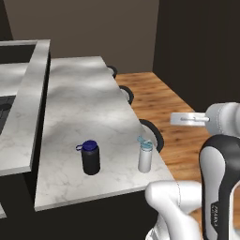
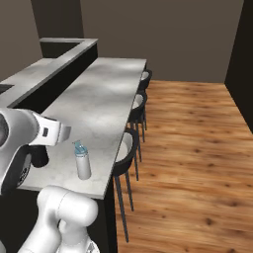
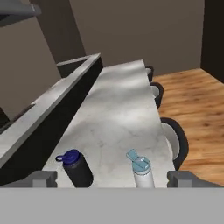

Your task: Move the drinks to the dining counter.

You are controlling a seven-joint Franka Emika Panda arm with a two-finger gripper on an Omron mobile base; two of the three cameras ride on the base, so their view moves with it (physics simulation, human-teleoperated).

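Two drinks stand upright on the dining counter [image 1: 84,108] near its front end. The wide black bottle with a blue cap [image 1: 90,158] [image 3: 78,168] is on the left. To its right, close to the stool-side edge, is the slim white-grey bottle with a light-blue spout lid [image 1: 146,157] [image 2: 82,161] [image 3: 142,171]. My gripper [image 3: 113,178] is open and empty, its fingertips [image 3: 41,178] spread wide. It hangs back from the counter's front end, above and short of both bottles, aimed along the slab. In the right base view my arm hides most of the black bottle [image 2: 38,155].
A higher marble ledge [image 1: 33,93] on a dark wall runs along the counter's left side. Black round stools [image 1: 152,131] [image 2: 129,148] line its right edge over a wooden floor [image 2: 192,148]. Dark walls close the far end.
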